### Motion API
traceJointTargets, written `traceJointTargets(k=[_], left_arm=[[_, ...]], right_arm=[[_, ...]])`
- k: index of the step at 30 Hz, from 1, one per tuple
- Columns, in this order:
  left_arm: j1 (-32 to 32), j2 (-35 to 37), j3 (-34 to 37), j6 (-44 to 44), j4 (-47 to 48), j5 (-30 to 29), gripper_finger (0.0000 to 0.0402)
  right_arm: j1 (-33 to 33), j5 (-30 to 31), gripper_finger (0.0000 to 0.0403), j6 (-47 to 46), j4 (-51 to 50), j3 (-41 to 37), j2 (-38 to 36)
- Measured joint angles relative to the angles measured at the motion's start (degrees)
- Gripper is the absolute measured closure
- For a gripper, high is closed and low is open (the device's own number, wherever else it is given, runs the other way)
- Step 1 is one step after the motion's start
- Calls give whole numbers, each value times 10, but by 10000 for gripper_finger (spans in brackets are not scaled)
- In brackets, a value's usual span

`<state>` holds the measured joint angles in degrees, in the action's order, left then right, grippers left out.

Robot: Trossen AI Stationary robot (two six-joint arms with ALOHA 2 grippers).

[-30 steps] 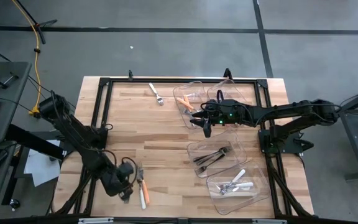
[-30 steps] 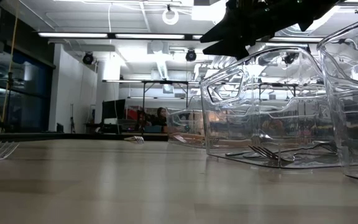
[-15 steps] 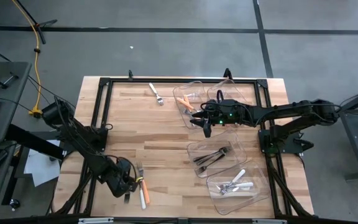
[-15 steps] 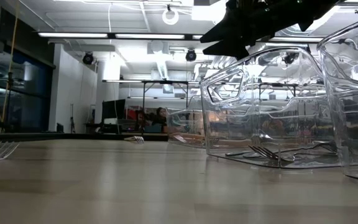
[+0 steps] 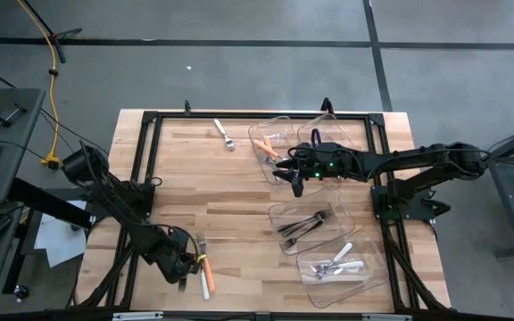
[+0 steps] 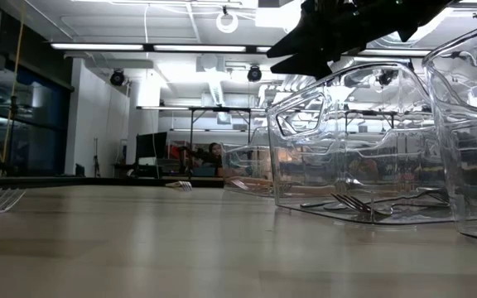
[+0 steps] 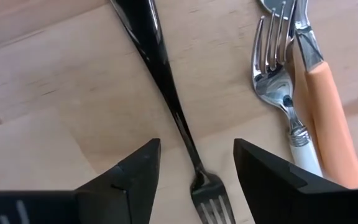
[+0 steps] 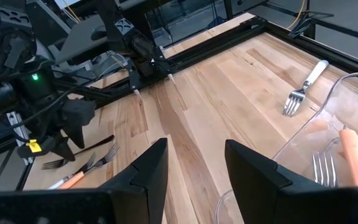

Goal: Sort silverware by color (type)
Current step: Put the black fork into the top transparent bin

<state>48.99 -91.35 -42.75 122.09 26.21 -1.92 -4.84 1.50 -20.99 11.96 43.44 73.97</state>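
Observation:
My left gripper (image 5: 182, 265) (image 7: 196, 147) points down at the table's near left, open. Its fingers stand on either side of a dark fork's thin handle (image 7: 180, 121) without touching it. The fork lies flat, its tines (image 7: 211, 203) beyond the fingers. Beside it lie a white-handled fork (image 7: 286, 99) and an orange-handled piece (image 7: 325, 106), both flat on the wood (image 5: 205, 267). My right gripper (image 5: 294, 181) (image 8: 194, 163) hangs open and holds nothing, above the near edge of the far clear bin (image 5: 282, 134), which holds orange-handled pieces (image 8: 355, 149).
A second clear bin (image 5: 330, 203) holds dark forks (image 5: 304, 225), and a third (image 5: 371, 275) holds white-handled pieces (image 5: 337, 263). A lone white-handled fork (image 5: 224, 134) lies near the far edge. A black frame (image 5: 145, 152) runs around the tabletop. Bare wood fills the middle.
My left gripper has sunk toward the table over the dark fork and has rolled about the line it points along. The silverware and my right arm have kept still.

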Motion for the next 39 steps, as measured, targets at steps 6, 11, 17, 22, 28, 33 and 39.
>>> traceJointTargets(k=[6, 11, 17, 22, 28, 33, 39], left_arm=[[-14, -3, 1, 23, 20, 10, 228], [-17, -2, 1, 24, 36, 19, 313], [-11, -2, 2, 19, 45, 19, 389], [-11, -2, 2, 18, 46, 20, 395], [-12, -2, 2, 17, 47, 20, 398], [-12, 14, 4, 4, 46, 19, 400], [-14, 99, 5, -34, 58, -48, 401]], right_arm=[[0, 0, 258, 0, -1, 0, 0], [0, 0, 258, 0, -1, 0, 0], [0, 0, 258, 0, -1, 0, 0], [0, 1, 258, 0, -1, 0, 0], [0, 1, 258, 0, -1, 0, 0], [0, 1, 258, 0, -1, 0, 0], [0, 1, 258, 0, -2, 0, 0]])
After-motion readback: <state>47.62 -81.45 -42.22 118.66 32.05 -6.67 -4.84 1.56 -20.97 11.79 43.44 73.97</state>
